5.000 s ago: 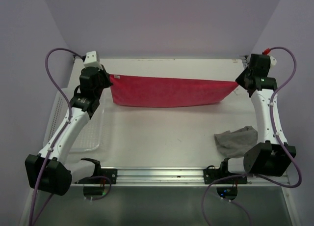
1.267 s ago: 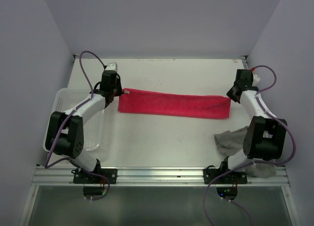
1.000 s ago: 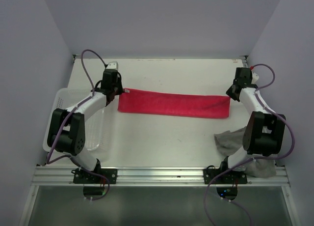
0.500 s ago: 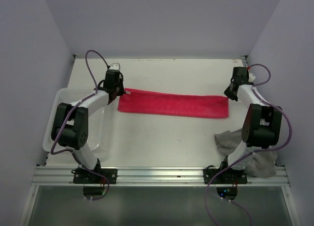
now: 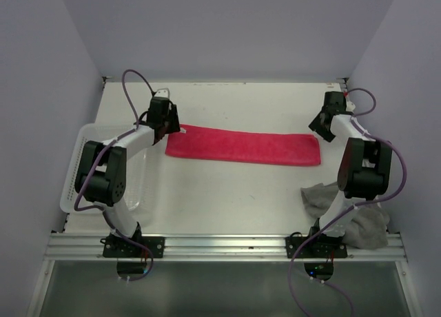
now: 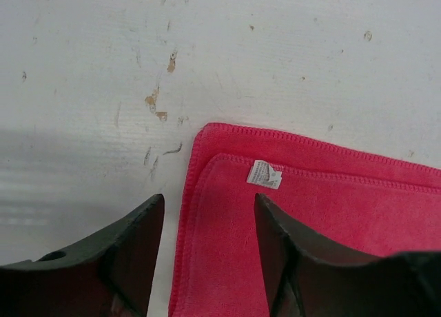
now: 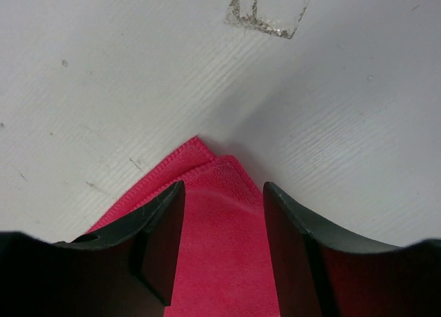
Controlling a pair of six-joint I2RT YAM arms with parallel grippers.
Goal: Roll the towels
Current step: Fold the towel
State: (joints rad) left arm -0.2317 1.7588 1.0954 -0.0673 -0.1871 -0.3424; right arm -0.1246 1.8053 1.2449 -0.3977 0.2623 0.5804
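Observation:
The pink-red towel (image 5: 241, 146) lies flat on the table as a long folded strip running left to right. My left gripper (image 5: 171, 127) is open over its left end. In the left wrist view the fingers straddle the towel (image 6: 331, 207) edge just below a white label (image 6: 264, 174), and the gripper (image 6: 208, 200) holds nothing. My right gripper (image 5: 318, 127) is open over the right end. In the right wrist view the towel (image 7: 220, 255) corner lies loose between that gripper's (image 7: 224, 186) fingers. The grey towel (image 5: 329, 196) lies crumpled at the front right, partly hidden by the right arm.
A white perforated basket (image 5: 72, 172) stands at the left edge under the left arm. Lilac walls close in the table at the back and on both sides. A metal rail (image 5: 220, 244) runs along the front edge.
Both grippers have opened and let go of the pink-red towel's ends. The towel now rests flat. Both wrists have moved down and slightly toward the front.

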